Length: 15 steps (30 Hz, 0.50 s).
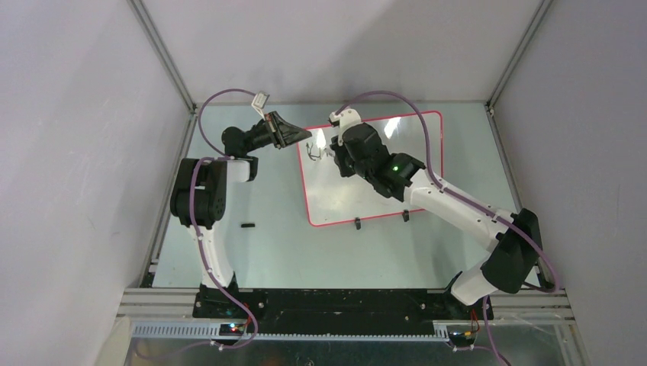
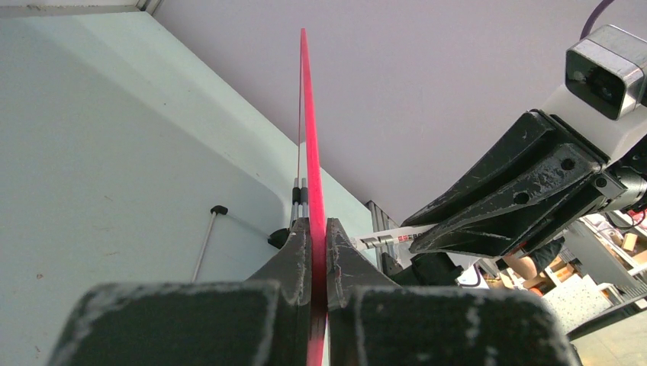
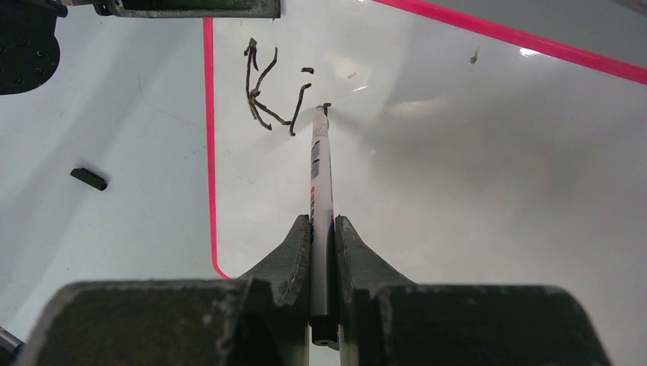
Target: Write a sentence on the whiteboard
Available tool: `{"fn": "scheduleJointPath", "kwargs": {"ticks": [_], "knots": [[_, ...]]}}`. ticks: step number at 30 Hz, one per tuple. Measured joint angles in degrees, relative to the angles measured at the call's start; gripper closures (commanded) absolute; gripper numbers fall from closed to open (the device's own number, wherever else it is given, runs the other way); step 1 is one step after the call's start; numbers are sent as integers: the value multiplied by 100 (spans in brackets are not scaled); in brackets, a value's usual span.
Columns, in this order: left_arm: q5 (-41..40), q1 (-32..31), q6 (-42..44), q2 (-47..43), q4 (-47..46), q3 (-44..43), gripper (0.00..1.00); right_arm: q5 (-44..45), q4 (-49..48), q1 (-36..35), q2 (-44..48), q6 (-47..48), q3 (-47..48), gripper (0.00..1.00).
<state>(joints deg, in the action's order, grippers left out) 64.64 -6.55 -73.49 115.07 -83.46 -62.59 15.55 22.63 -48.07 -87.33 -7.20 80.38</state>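
1. From above, the right arm (image 1: 458, 206) is hiding the marker (image 3: 320, 175); the sentence (image 3: 267, 91) is showing only as a few unreadable strokes at the board's (image 1: 343, 202) far-left corner.
2. The left gripper (image 2: 318, 225) is pinching the board's left rim, jaws nearly shut on it.
3. The right gripper (image 3: 323, 221) is clamping the marker, its tip touching the board.

Counted one whiteboard (image 1: 343, 202) with two black clip feet (image 1: 357, 223) (image 1: 405, 216). Found one marker (image 3: 320, 175) and one loose black cap (image 1: 247, 226). Made out two rough letters (image 3: 263, 91) in black. Tallied two arms, a left arm (image 1: 206, 191) and a right arm (image 1: 458, 210), plus two grippers, a left gripper (image 2: 319, 229) and a right gripper (image 3: 323, 223). Noted two purple cables (image 1: 221, 95) (image 1: 389, 95) and one table (image 1: 275, 244).
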Motion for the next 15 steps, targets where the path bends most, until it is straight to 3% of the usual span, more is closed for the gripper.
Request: {"fn": "scheduleJointPath", "kwargs": {"ticks": [15], "knots": [[-2,0,0,0,2,0,100,22,26,37,-22,-7,59,100]]}}
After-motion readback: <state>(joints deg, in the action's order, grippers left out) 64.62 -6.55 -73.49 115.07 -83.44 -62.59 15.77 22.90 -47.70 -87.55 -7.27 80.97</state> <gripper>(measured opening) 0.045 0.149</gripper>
